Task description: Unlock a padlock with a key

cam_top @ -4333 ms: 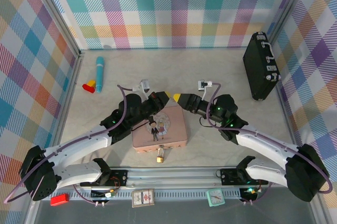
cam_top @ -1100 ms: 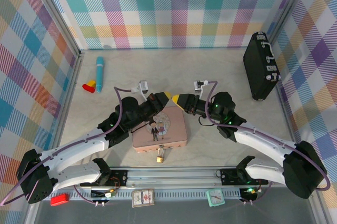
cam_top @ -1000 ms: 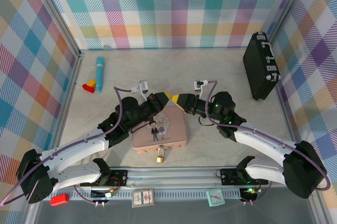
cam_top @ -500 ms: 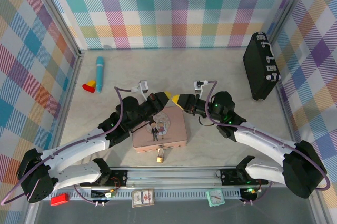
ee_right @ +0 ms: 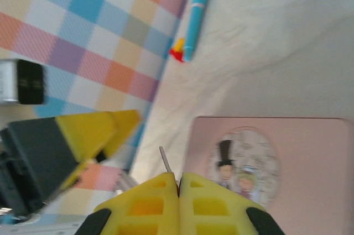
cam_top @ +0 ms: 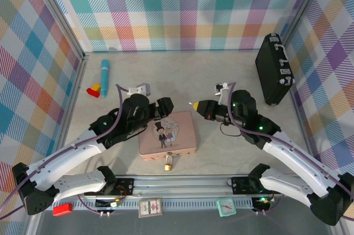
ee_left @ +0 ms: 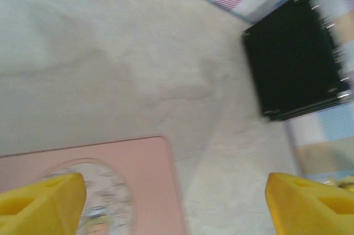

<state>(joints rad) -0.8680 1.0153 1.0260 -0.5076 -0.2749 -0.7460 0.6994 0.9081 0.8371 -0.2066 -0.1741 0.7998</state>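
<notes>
Starting at the near edge of the bench [cam_top: 221, 74], I see a red block [cam_top: 62, 209], a small card [cam_top: 150, 207] and a teal clock [cam_top: 225, 207] lying on the ledge in front of the arm bases.

Just beyond the rail, the padlock [cam_top: 167, 163] sits against the middle of the near side of the pink tin [cam_top: 182, 135]. Its brass body points toward me and its shackle is at the tin's clasp. I cannot tell whether the shackle is latched.

The tin lies flat between the two arms, its illustrated lid up.

At the tin's far edge, left of the middle, the left gripper [cam_top: 161, 109] hangs with its jaws spread wide and nothing between them. Its own camera shows the two yellow fingertips [ee_left: 41, 193] at opposite sides of the view, with the tin [ee_left: 138, 163] and bare bench below the left gripper [ee_left: 174, 196].

Just past the tin's far right corner is the right gripper [cam_top: 193, 105], apart from the left one. Its wrist camera shows the right gripper [ee_right: 178, 178] with its yellow pads pressed together on the key [ee_right: 165, 160]. The thin grey shaft pokes out from between them, above the bench just beside the tin's [ee_right: 310, 152] edge. The key is well apart from the padlock, with the whole tin between them.

Farther back, a blue tube [cam_top: 104, 77] and a red and yellow block [cam_top: 94, 90] lie near the far left corner. A black case [cam_top: 274, 69] stands by the right edge toward the far right corner.
</notes>
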